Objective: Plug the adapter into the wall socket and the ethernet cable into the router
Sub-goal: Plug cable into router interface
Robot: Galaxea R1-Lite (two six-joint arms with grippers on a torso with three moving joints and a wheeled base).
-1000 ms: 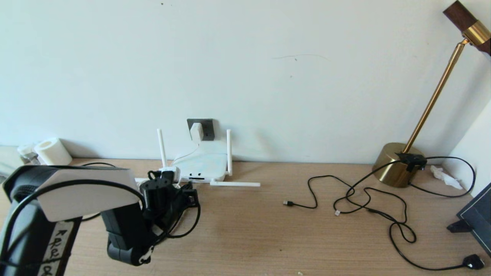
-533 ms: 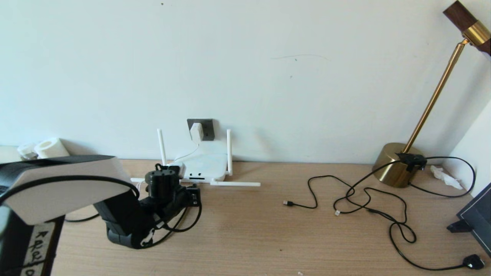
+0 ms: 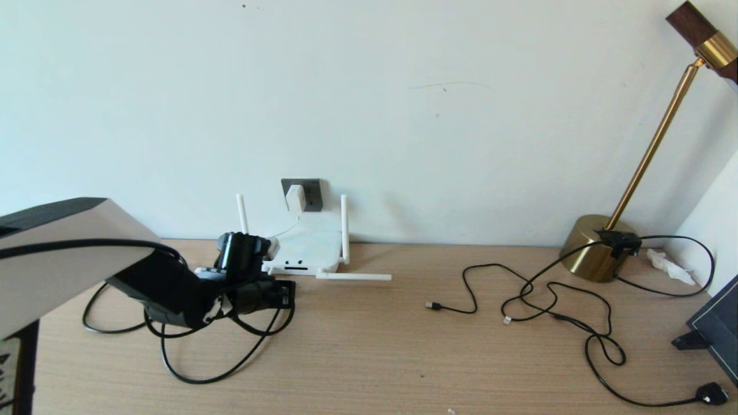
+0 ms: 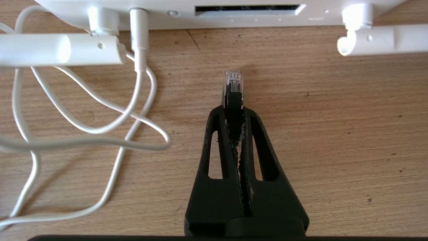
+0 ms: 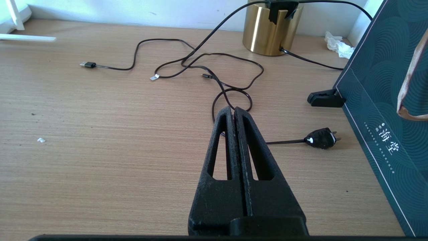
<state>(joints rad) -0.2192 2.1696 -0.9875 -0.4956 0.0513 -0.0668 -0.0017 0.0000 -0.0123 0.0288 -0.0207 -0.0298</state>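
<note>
The white adapter [image 3: 295, 197] sits in the dark grey wall socket [image 3: 312, 192], and its thin white cord [image 4: 100, 129] runs down to the router. The white router [image 3: 308, 249] lies flat under the socket, two antennas upright and two lying on the table. My left gripper [image 3: 281, 294] [image 4: 233, 112] is shut on the black ethernet cable [image 3: 196, 377]. The cable's clear connector [image 4: 233, 80] sticks out past the fingertips, pointing at the router's edge [image 4: 334, 16] a short way below the dark port slot [image 4: 247, 7]. My right gripper [image 5: 234, 112] is shut on nothing, low over the table on the right.
A brass lamp base [image 3: 597, 249] stands at the back right, with thin black cables [image 3: 548, 300] spread in front and a black plug [image 3: 712, 395] near the front edge. A dark patterned box [image 5: 384, 100] stands at the far right. A fallen antenna [image 3: 353, 277] lies right of the router.
My left arm has reached forward and lowered toward the router, carrying the ethernet connector closer to its edge. The black cable's slack now trails in loops on the table behind it.
</note>
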